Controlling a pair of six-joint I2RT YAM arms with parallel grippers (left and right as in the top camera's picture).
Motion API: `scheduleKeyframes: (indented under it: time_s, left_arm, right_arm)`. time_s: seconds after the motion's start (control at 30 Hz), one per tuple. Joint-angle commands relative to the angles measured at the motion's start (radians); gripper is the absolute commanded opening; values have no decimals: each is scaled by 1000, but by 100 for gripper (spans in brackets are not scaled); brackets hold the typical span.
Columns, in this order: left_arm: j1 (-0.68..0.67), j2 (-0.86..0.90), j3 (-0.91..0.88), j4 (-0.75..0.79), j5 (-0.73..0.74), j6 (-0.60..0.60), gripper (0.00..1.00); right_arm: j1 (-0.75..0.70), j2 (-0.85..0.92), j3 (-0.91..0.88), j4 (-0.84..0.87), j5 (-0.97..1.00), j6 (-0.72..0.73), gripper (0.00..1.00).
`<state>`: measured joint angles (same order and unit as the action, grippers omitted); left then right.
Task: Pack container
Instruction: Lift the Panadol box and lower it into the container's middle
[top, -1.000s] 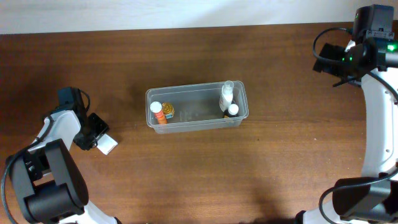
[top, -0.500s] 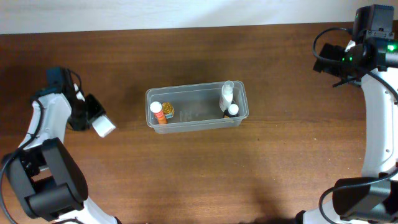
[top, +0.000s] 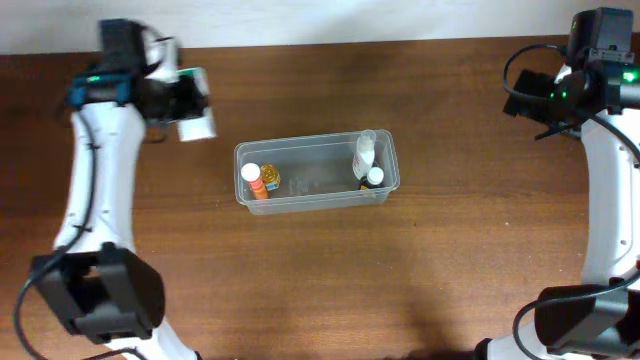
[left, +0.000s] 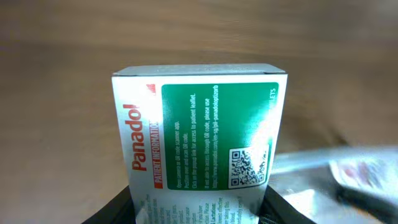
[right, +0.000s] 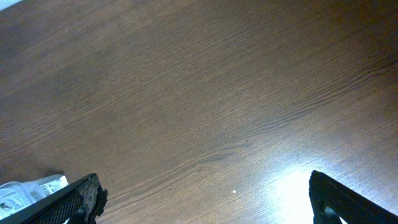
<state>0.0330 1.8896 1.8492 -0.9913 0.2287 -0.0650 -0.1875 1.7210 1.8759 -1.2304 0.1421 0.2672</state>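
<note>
The clear plastic container (top: 316, 201) sits mid-table. Inside it are an orange bottle with a white cap (top: 254, 181), a small orange jar (top: 271, 180), a clear white bottle (top: 364, 154) and a dark bottle with a white cap (top: 373, 178). My left gripper (top: 186, 108) is shut on a white and green Panadol box (top: 194, 120) and holds it above the table, up and left of the container. The box fills the left wrist view (left: 199, 149), with the container's rim (left: 323, 160) at the right. My right gripper (right: 202, 208) is open and empty over bare wood at the far right.
The left arm (top: 95, 190) runs down the table's left side. The right arm (top: 610, 180) runs along the right edge. The table's back edge (top: 320, 44) meets a white wall.
My left gripper has lifted the Panadol box from the table's left side and carried it up and right, toward the container. The right arm has not moved.
</note>
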Motion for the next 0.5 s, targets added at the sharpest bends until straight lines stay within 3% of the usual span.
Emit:
scheduleKeyframes:
  time_s: [0.0, 0.2, 0.33, 0.47]
  left_arm:
    - [-138, -3, 39, 3, -41, 172, 48]
    - [-406, -3, 39, 9, -240, 370, 48]
    - [-538, 1, 39, 13, -400, 393, 48]
    - [-574, 16, 33, 10, -435, 393, 48]
  right_arm:
    - [-4, -8, 9, -1, 8, 11, 98]
    - [-4, -8, 9, -1, 8, 11, 98]
    - [-4, -8, 9, -1, 8, 11, 98]
    - [-4, -8, 9, -1, 8, 11, 98]
